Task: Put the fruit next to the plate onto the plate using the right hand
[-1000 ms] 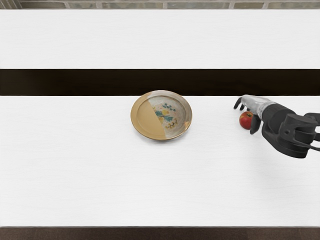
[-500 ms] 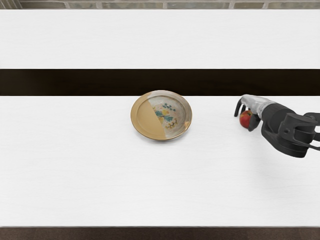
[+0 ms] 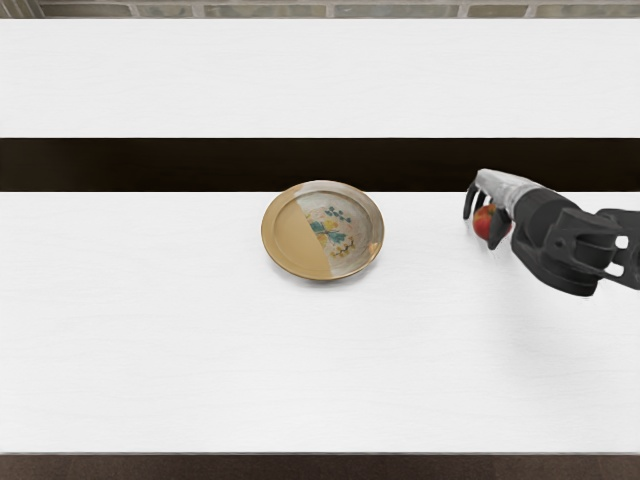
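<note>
A round plate (image 3: 284, 235), half golden brown and half pale with a flower pattern, lies on the white table near its far edge. Well to the right of it, my right hand (image 3: 486, 212) reaches in from the right edge. Its dark fingers (image 3: 469, 202) are curled around a small red fruit (image 3: 485, 220), which is held a little above the tabletop and mostly hidden by the hand. The left arm does not show.
The white table (image 3: 300, 360) stretches wide in front of the plate. A dark gap (image 3: 200, 165) runs behind the table's far edge, with a second white surface (image 3: 300, 80) beyond it.
The right hand closed its fingers over the red fruit, then lifted it slightly up and toward the far edge. The plate has stayed still.
</note>
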Action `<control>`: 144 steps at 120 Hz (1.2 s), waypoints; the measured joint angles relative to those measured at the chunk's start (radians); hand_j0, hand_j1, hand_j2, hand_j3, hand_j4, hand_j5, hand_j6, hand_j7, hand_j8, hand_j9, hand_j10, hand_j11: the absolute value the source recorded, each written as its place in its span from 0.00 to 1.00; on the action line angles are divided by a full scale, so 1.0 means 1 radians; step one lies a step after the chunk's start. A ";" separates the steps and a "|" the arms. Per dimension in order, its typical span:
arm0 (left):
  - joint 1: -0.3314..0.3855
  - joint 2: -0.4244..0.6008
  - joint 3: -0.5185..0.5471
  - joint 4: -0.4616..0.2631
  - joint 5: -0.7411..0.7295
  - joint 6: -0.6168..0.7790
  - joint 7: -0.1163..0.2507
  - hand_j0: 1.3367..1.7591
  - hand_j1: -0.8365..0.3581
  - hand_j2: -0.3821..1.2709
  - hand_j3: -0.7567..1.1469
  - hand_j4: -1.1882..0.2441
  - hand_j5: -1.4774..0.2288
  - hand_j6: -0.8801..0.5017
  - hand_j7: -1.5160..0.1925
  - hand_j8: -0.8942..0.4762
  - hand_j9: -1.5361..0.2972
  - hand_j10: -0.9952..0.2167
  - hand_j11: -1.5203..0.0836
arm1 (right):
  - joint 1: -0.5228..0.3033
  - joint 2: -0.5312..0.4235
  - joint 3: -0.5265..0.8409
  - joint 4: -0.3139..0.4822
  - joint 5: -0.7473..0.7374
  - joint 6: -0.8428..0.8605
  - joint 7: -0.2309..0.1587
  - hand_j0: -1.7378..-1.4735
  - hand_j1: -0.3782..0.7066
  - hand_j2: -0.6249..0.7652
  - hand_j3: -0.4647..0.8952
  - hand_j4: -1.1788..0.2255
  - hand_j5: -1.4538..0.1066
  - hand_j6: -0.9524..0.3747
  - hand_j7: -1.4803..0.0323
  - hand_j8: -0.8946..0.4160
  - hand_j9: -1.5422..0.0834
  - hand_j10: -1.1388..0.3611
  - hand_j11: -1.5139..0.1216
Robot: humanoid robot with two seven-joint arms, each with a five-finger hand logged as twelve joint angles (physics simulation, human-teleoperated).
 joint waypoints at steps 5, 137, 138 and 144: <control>0.000 0.000 0.000 0.000 0.000 0.000 0.000 0.76 0.99 0.23 0.40 0.83 0.87 0.64 0.89 0.65 0.84 0.82 0.95 | 0.001 0.005 0.016 -0.001 0.000 0.000 0.000 0.34 0.50 0.58 0.34 0.30 0.27 0.29 0.32 0.36 0.32 0.36 0.29; 0.002 0.000 0.002 0.000 0.000 0.000 0.000 0.76 0.99 0.23 0.40 0.83 0.87 0.64 0.89 0.65 0.84 0.82 0.95 | 0.074 0.558 0.104 -0.311 -0.001 -0.005 0.000 0.33 0.46 0.57 0.34 0.31 0.25 0.24 0.31 0.33 0.30 0.34 0.28; 0.002 0.000 0.002 0.000 0.000 0.000 0.000 0.76 0.99 0.23 0.40 0.83 0.87 0.64 0.89 0.65 0.84 0.82 0.95 | 0.072 0.558 0.104 -0.312 -0.001 -0.005 0.000 0.33 0.46 0.57 0.34 0.31 0.25 0.24 0.31 0.34 0.30 0.34 0.28; 0.002 0.000 0.002 0.000 0.000 0.000 0.000 0.76 0.99 0.23 0.40 0.83 0.87 0.64 0.89 0.65 0.84 0.82 0.95 | 0.066 0.561 0.103 -0.319 -0.002 -0.005 0.000 0.33 0.48 0.59 0.34 0.31 0.25 0.25 0.31 0.34 0.30 0.35 0.28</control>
